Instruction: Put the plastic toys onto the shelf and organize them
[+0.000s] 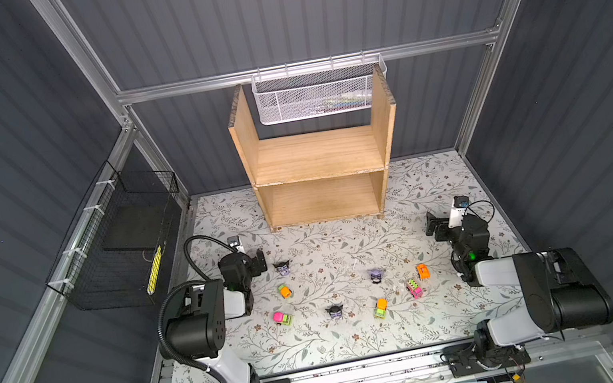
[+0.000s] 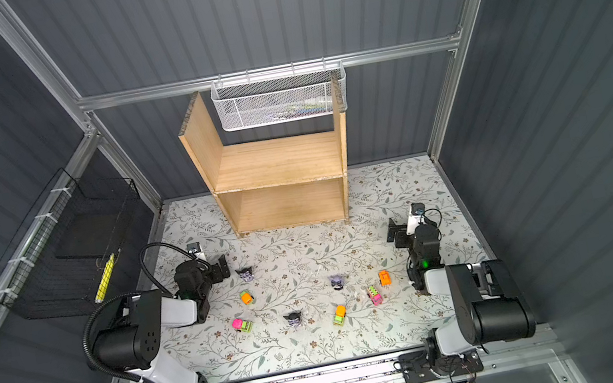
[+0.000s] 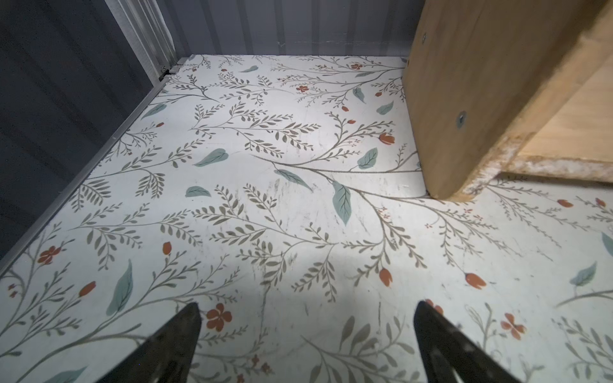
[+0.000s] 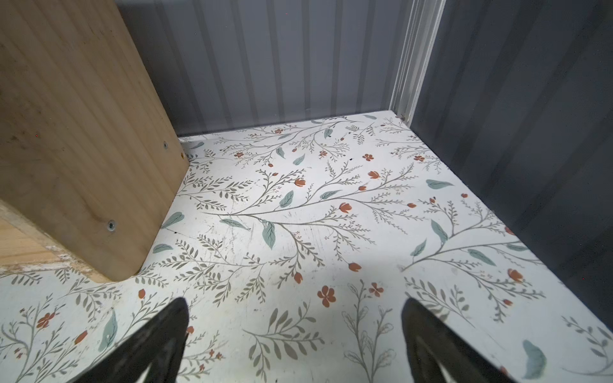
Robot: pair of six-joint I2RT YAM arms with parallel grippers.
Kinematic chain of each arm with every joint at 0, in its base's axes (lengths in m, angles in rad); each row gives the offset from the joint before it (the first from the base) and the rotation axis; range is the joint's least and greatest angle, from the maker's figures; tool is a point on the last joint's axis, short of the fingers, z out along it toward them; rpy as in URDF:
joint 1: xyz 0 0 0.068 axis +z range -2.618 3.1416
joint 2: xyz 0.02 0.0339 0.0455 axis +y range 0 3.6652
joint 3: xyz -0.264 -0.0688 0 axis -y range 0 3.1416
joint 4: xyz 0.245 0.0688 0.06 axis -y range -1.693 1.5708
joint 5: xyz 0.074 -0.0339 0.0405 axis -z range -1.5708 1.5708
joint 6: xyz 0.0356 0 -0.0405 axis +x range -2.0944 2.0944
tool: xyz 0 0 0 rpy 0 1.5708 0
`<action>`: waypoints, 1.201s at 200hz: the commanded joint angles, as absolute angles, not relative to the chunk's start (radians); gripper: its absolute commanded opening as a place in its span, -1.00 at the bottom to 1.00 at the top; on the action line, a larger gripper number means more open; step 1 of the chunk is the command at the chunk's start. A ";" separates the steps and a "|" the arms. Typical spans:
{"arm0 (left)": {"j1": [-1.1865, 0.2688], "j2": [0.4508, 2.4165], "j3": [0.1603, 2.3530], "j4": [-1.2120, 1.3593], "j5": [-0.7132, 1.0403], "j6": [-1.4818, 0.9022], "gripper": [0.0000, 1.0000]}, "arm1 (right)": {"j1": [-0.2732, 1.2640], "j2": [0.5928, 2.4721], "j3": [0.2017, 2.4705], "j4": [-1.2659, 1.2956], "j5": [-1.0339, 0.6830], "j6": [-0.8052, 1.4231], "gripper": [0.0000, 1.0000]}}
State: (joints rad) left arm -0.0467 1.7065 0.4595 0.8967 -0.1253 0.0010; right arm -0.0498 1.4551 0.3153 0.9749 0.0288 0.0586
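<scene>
On the flowery table (image 1: pixel 343 346) the wooden shelf (image 1: pixel 315 155) stands at the back, both levels bare. The left gripper (image 3: pixel 306 305) and the right gripper (image 4: pixel 294 300) are wide open and hold nothing, each near a front corner of the shelf. All the plastic toys (image 1: pixel 335 311) lie on the table between the arms, well apart from the shelf: three purple figurines (image 1: pixel 374 275) and five bright cars (image 1: pixel 414 288). The cars might roll off the shelf if set down crooked. The toys are tiny, so a pinch a bit off could flick one away
</scene>
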 commanded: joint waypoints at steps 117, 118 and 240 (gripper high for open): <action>-0.050 1.717 0.479 0.894 -0.109 0.021 0.99 | -0.058 1.460 0.327 0.975 0.012 0.050 0.98; -0.049 1.717 0.480 0.894 -0.108 0.021 0.99 | -0.058 1.461 0.327 0.975 0.012 0.050 0.98; -0.049 1.609 0.568 0.649 -0.153 0.004 0.99 | -0.017 1.312 0.431 0.663 0.142 0.054 0.98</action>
State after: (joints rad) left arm -0.0467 1.6985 0.4866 0.8303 -0.1307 0.0006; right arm -0.0406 1.4170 0.3351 0.8825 0.0502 0.0555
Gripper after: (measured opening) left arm 0.996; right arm 0.989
